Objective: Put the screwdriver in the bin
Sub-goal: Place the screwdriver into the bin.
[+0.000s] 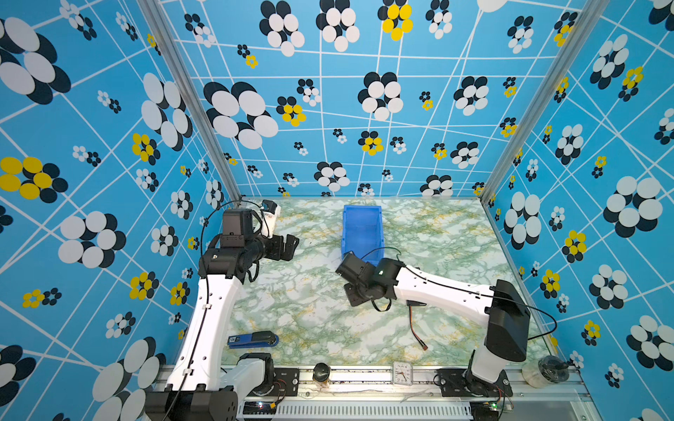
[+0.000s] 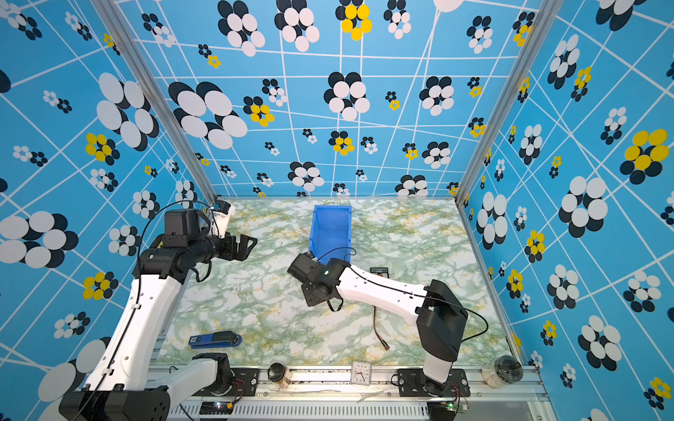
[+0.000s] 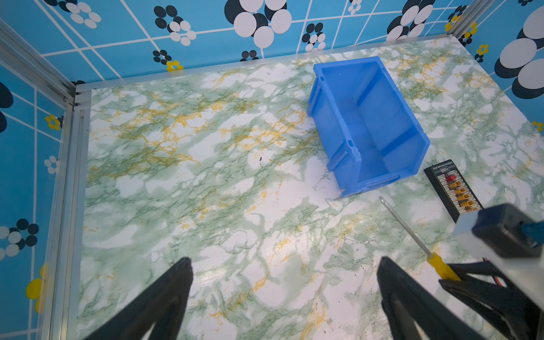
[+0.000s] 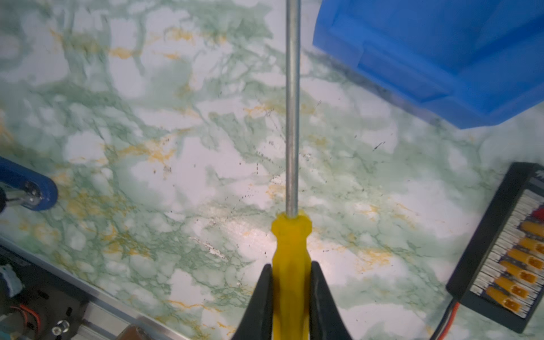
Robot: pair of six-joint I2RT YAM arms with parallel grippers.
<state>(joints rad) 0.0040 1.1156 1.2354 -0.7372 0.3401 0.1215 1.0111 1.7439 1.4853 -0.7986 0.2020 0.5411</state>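
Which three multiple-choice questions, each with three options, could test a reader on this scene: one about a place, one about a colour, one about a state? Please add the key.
1. Where is the screwdriver?
A. in the bin
B. between the right jaws
C. under the stapler

2. What colour is its handle?
A. red
B. yellow
C. black

3. In what state is the bin?
A. upright and empty
B. tipped on its side
C. full of tools

Key:
1 B, the right wrist view shows the jaws clamped on its handle.
2 B, the handle is plainly yellow.
3 A, the left wrist view shows its walls standing and its floor bare.
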